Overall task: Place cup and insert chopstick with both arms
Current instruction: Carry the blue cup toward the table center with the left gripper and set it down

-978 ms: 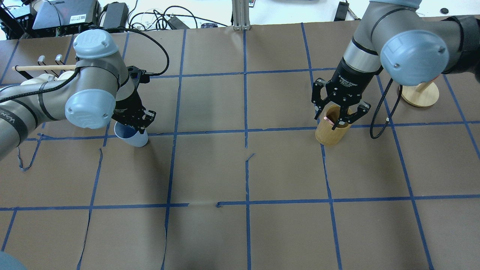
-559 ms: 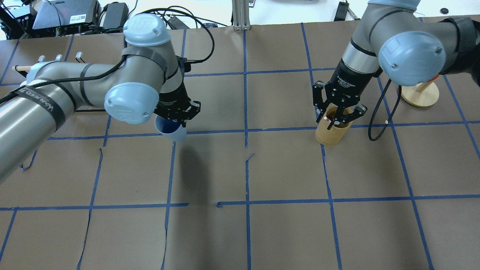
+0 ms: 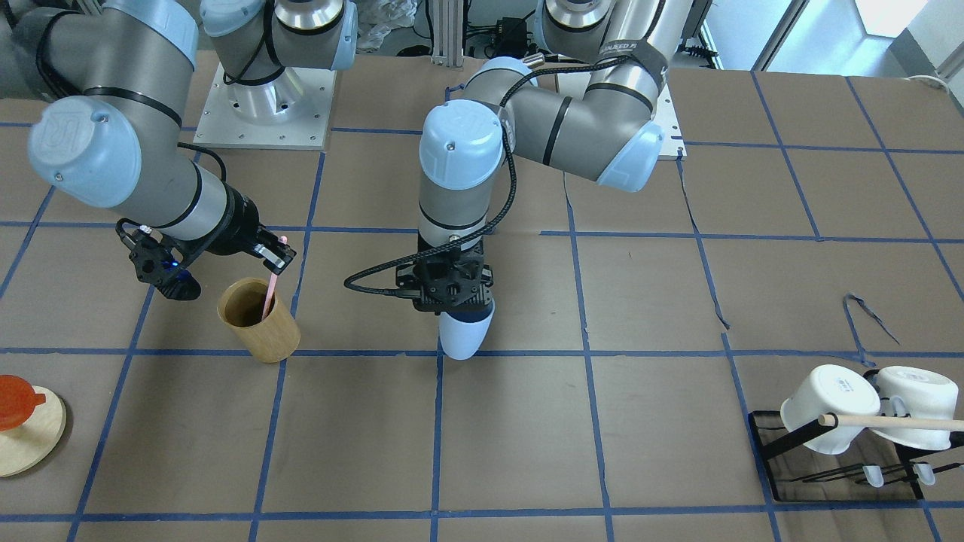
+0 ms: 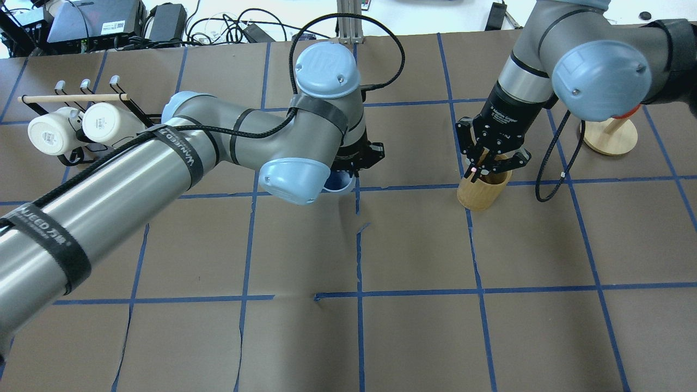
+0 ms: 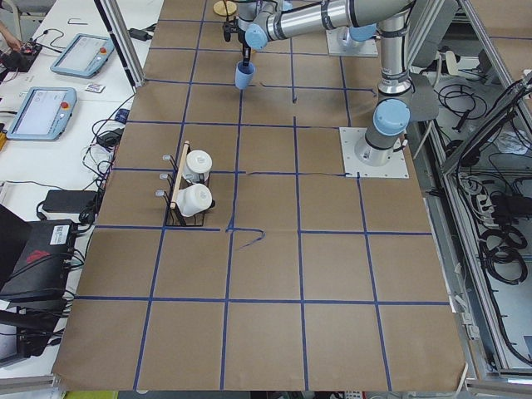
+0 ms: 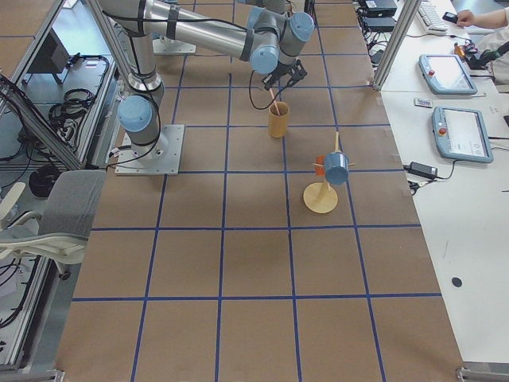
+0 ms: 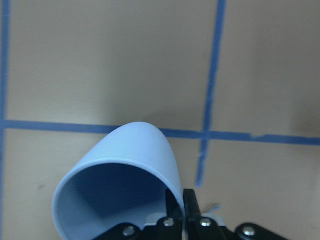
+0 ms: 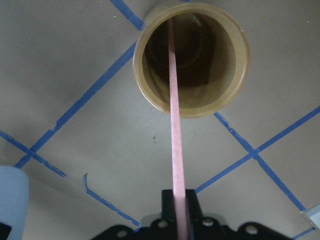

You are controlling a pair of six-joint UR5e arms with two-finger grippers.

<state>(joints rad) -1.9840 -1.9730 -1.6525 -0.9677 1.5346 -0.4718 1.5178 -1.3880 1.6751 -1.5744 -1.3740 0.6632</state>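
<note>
My left gripper [image 3: 452, 295] is shut on the rim of the light-blue cup [image 3: 463, 335], upright near the table's centre, by a blue tape crossing. I cannot tell whether its base touches the paper. The left wrist view shows the fingertips [image 7: 182, 210] pinching the cup [image 7: 120, 165]. From overhead the arm hides most of the cup [image 4: 340, 185]. My right gripper [image 3: 277, 256] is shut on the pale-pink chopstick [image 3: 271, 290], whose lower end stands in the tan wooden holder [image 3: 260, 324]. The right wrist view shows the chopstick [image 8: 175, 125] running into the holder [image 8: 227, 90].
A black rack [image 3: 783, 444] with two white mugs [image 3: 828, 410] and a wooden rod [image 3: 896, 422] stands on my left side. A round wooden stand [image 3: 26, 436] with an orange cup [image 3: 13, 399] is beyond the holder on my right. Brown paper with blue tape covers the table [image 4: 414, 245].
My left arm has carried the blue cup from the left part of the table to its centre. My right gripper's fingers have closed on the pink chopstick over the holder.
</note>
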